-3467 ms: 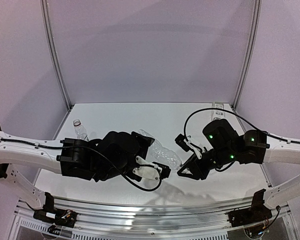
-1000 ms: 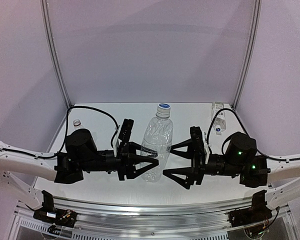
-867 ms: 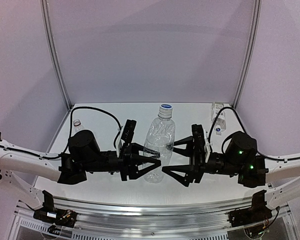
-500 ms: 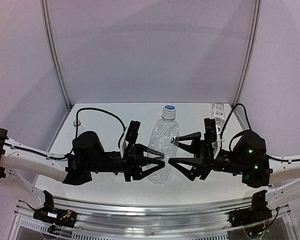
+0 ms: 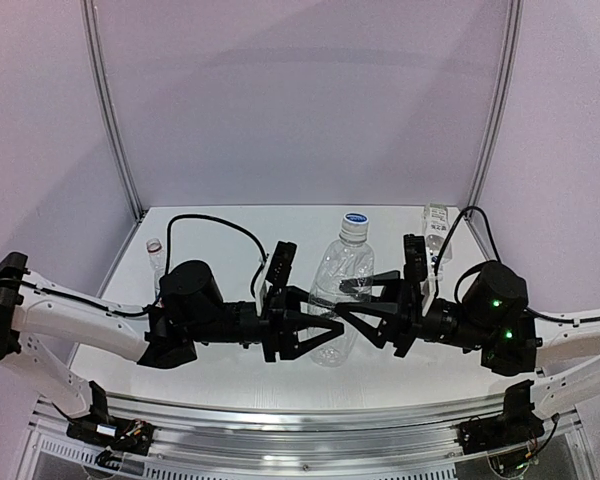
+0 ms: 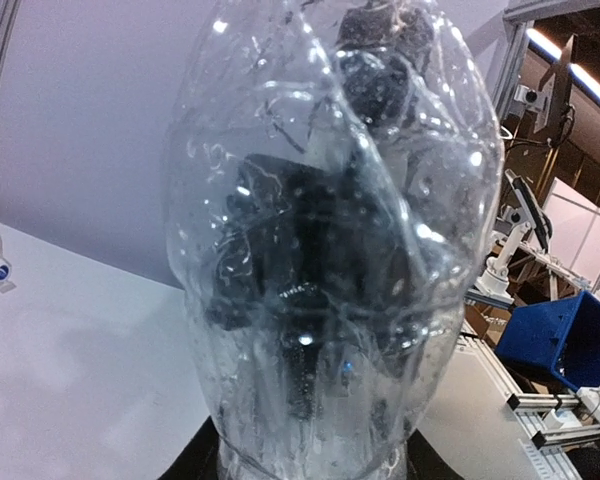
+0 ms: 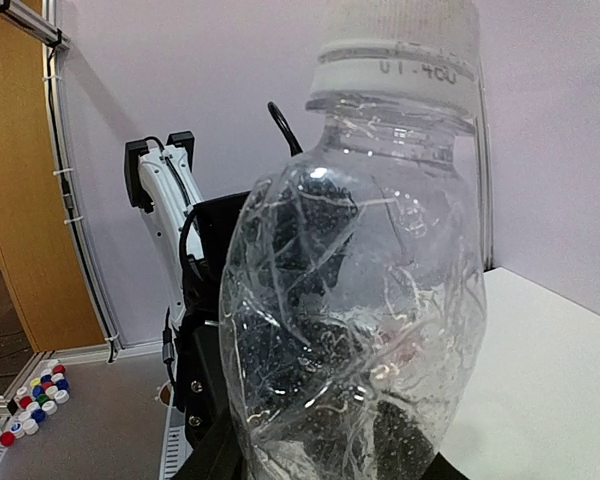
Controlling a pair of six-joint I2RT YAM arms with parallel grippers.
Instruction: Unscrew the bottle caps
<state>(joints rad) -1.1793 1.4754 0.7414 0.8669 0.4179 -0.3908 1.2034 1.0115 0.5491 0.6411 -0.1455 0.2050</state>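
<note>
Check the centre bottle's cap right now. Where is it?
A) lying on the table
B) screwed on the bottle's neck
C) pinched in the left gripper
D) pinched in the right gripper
B: the white-and-blue cap sits on the neck of the upright clear bottle. The right wrist view also shows it seated there.

Clear crumpled bottle [image 5: 338, 300]: unlabelled, walls dented, upright with slight tilt. White-and-blue cap [image 5: 355, 220] sits on its neck, white ring under it. Small bottle [image 5: 158, 260] stands well left of crumpled bottle and farther back, reddish cap [image 5: 154, 244] on top. Third bottle [image 5: 436, 222], white label, right of crumpled bottle and behind; pose unclear.
</note>
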